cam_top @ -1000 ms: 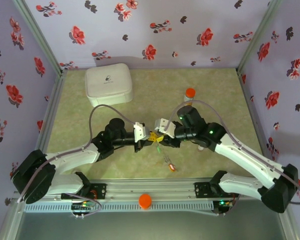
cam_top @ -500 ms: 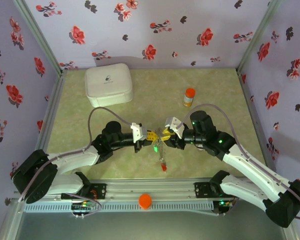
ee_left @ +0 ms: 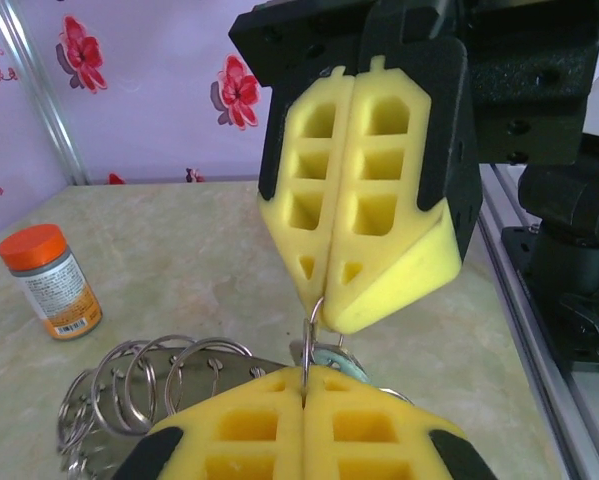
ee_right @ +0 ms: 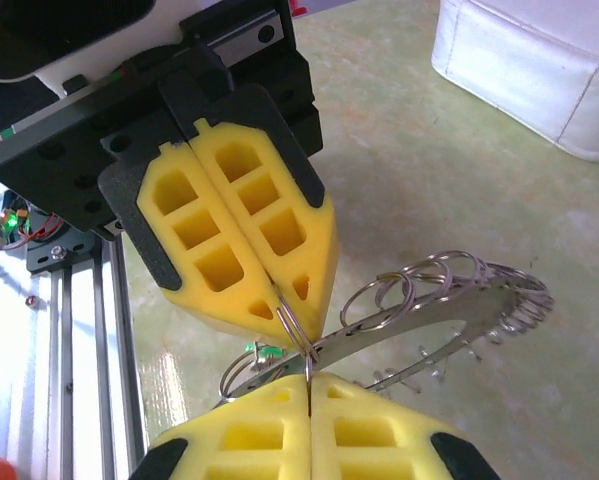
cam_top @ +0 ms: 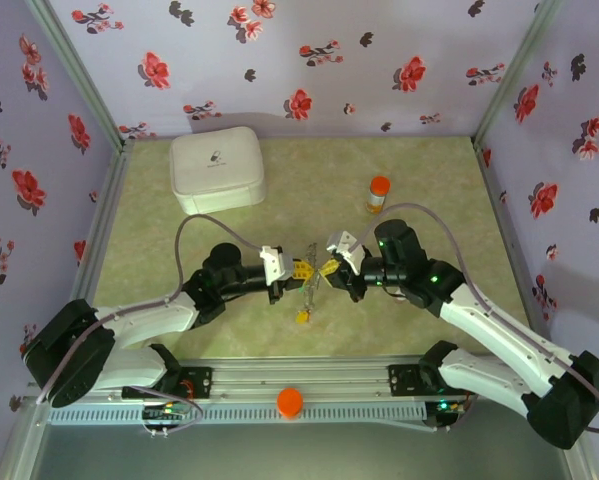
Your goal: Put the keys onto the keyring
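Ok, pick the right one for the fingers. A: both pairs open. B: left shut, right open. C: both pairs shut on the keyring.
C: the left fingers and right fingers each press together, with keyring wire pinched at their tips.

Walls (cam_top: pixel 329 60) lilac, strewn with red and dark flowers; tabletop (cam_top: pixel 429 170) pale green, marbled; case (cam_top: pixel 217 168) white; bottle (cam_top: pixel 378 194) orange-capped, white-labelled; left gripper (ee_left: pixel 303 385) and right gripper (ee_left: pixel 317 305) yellow-padded, black-cased; keyring (ee_right: pixel 419 325) silvery grey; arm links (cam_top: pixel 499 330) white.
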### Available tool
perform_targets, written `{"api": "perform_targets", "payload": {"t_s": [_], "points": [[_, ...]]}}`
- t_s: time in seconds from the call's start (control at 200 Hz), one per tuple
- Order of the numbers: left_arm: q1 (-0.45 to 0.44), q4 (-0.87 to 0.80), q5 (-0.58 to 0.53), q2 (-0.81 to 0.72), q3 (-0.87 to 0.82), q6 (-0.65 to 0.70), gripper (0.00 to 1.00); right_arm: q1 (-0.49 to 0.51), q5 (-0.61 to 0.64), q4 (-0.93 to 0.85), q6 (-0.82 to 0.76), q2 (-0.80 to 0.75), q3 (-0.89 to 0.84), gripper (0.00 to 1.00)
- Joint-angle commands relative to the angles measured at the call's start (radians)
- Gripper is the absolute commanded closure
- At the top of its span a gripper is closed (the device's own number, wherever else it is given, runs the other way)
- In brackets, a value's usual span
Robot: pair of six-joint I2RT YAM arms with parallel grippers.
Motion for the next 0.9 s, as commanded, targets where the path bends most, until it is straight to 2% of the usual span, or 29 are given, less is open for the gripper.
{"api": "perform_targets", "payload": {"t_s": [0.0,0.155,0.5,0.78,0.895], "points": [[0.003,0.062,-0.017,-0.029,-0.003,0.043,1.0,-0.007,0.001,0.003,0.023,0.006,0.01,1.0],[0.004,0.068,-0.016,-0.059,-0.013,0.059,1.0,-0.008,0.045,-0.044,0.023,0.059,0.04,1.0],[0.0,0.091,0.013,-0.058,0.0,0.042,1.0,-0.01,0.02,-0.046,0.026,0.105,0.047,1.0],[0.0,0.168,0.02,0.008,-0.023,-0.005,1.0,-0.015,0.015,0.049,-0.068,-0.058,-0.047,0.71],[-0.001,0.175,0.032,0.028,-0.017,-0.016,1.0,-0.015,-0.013,0.101,-0.092,-0.091,-0.076,0.67]]}}
